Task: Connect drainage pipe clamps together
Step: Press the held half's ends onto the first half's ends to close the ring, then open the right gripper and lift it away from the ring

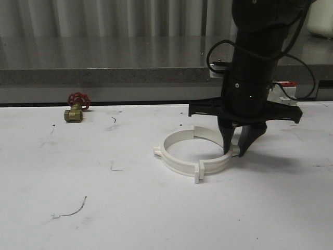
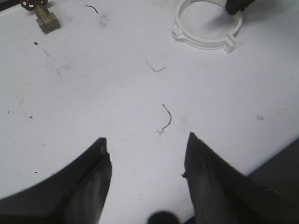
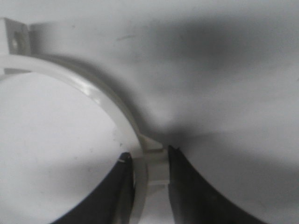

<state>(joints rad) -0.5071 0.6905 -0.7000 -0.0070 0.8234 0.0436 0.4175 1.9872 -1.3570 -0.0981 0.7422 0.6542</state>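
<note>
Two white drainage pipe clamps (image 1: 179, 165) lie on the white table as a rough ring, also seen far off in the left wrist view as the clamps (image 2: 205, 44). The right half (image 1: 203, 133) sits slightly offset from the left half. Whether their end tabs are locked I cannot tell. My right gripper (image 1: 235, 152) points down at the ring's right side. In the right wrist view the gripper (image 3: 147, 156) is shut on the clamp's band (image 3: 93, 91) at a tab, one finger inside the ring and one outside. My left gripper (image 2: 147, 144) hangs open over bare table with nothing in it.
A brass valve with a red handwheel (image 1: 77, 108) lies at the back left, seen again as the valve (image 2: 42, 14). A grey ledge (image 1: 104, 75) runs along the back. A white box with a red top (image 1: 283, 86) sits behind the right arm. A thin dark scuff mark (image 1: 73, 211) lies front left.
</note>
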